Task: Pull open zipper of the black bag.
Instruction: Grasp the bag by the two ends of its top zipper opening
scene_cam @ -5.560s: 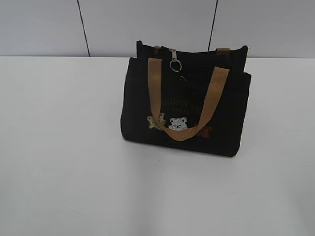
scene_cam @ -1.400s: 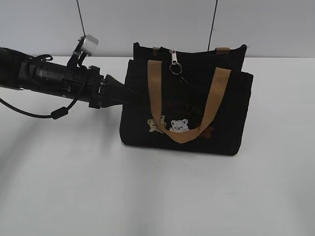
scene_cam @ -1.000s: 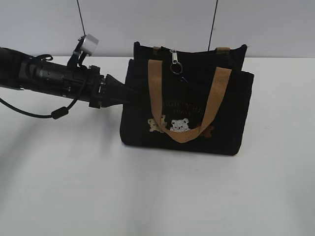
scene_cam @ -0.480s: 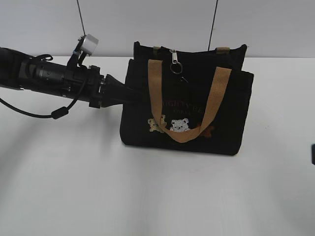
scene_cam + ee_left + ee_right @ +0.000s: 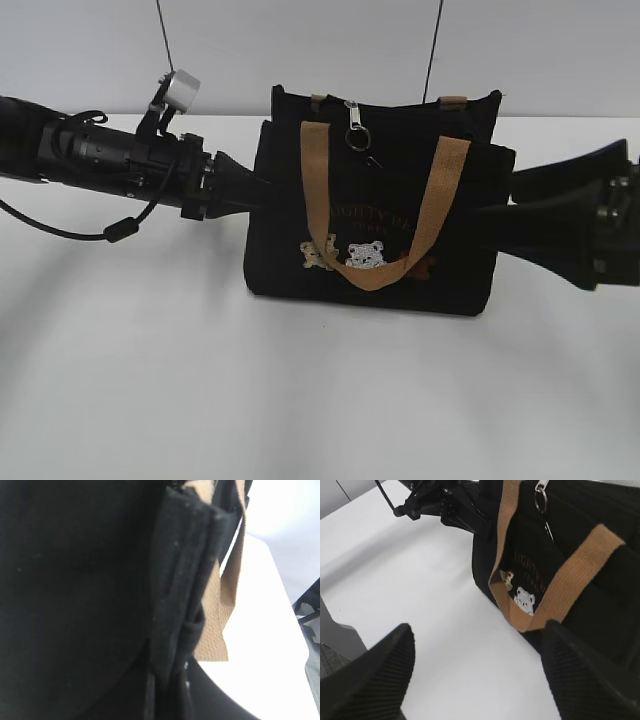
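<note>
black fabric bag (image 5: pixel 380 215) upright near surface (image 5: pixel 200 380) far edge | left end effector (image 5: pixel 262 193) pinching bag's left end | right end effector (image 5: pixel 505 215) spread at right end

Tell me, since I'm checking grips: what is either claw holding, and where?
The left claw pinches the black fabric bag's left side edge; the right claw holds nothing.

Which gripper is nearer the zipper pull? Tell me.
Left, narrowly. The left gripper is shut against the bag's left end, below the pull. The right gripper stands open at the right end, farther away.
</note>
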